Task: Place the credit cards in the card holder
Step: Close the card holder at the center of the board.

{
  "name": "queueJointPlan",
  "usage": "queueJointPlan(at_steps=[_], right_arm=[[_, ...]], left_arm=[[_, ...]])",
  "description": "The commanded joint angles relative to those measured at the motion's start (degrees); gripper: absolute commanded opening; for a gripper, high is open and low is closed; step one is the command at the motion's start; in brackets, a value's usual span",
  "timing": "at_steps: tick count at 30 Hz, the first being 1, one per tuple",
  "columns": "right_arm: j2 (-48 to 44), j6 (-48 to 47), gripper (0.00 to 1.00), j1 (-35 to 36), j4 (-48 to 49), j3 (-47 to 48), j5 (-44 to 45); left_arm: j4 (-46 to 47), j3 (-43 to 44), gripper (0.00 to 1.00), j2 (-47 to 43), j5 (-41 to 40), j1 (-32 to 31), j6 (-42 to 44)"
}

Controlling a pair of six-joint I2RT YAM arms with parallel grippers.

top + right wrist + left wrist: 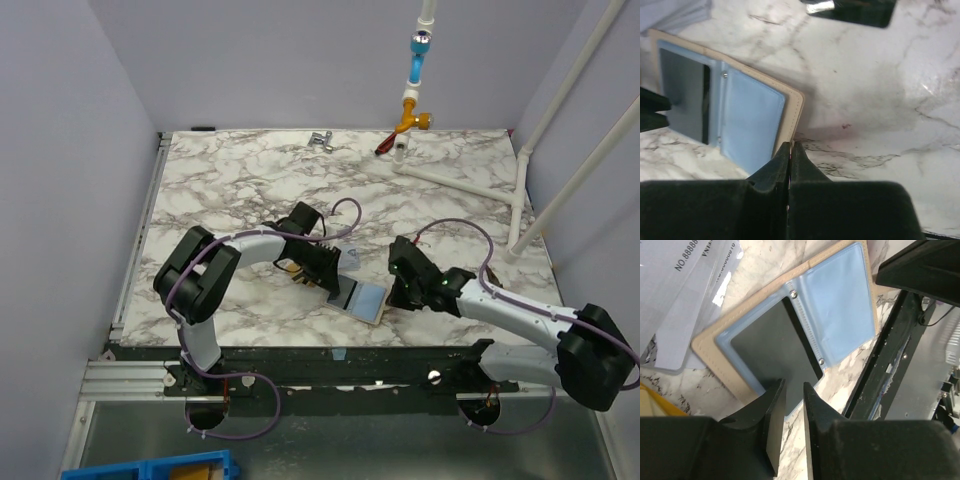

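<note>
Left end effector (792, 395): narrow gap at near edge of opened card holder (840, 305); grip not confirmable. Just ahead: dark card (775, 345) seen in tan-bordered, blue-lined pocket, judged loaded. Pocket beyond judged empty. Farther ahead-left: pale grey-blue cards (685, 295) stacked on marble tabletop (880, 75), not yet loaded. Right end effector (790, 150) closed, holding cover edge, beside holder corner.

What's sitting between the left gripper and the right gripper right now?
The open card holder lies between them, with the left gripper at one end and the right gripper at the other. The top external view shows this best.
</note>
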Motion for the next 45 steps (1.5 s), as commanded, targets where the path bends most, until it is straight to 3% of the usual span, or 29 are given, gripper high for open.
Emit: queueJointPlan(at_steps=[1,10,19,23,30,40,45], right_arm=[[-2.88,-6.35,0.01,-0.11,-0.9,4.9,-1.32],[-11.05,-15.54,0.01,0.46,-0.44,3.39,-0.74],[-3.99,-20.76,0.01,7.69,-0.17,10.11,3.88],[-0.98,-19.2,0.01,7.67,-2.17,14.38,3.68],[5.43,-18.77,0.01,7.67,-9.26,23.77,8.44],[20.57,-20.37,0.01,7.67,-10.46,32.57,0.41],[29.17,-20.82,0.01,8.8,-13.2,37.12,0.6]], left_arm=[[1.13,0.69,0.27,-1.99,6.92,2.89,0.55],[-0.88,5.06,0.41,-5.85,9.3,6.49,4.68],[-6.72,18.53,0.53,1.8,9.94,7.54,8.61],[-1.37,13.44,0.54,-1.43,10.78,7.73,8.06],[-4.24,9.88,0.54,-4.44,15.26,9.9,8.52],[-8.68,5.87,0.54,-9.71,18.66,13.67,12.46],[-10.09,4.69,0.54,-11.03,18.07,16.06,13.69]])
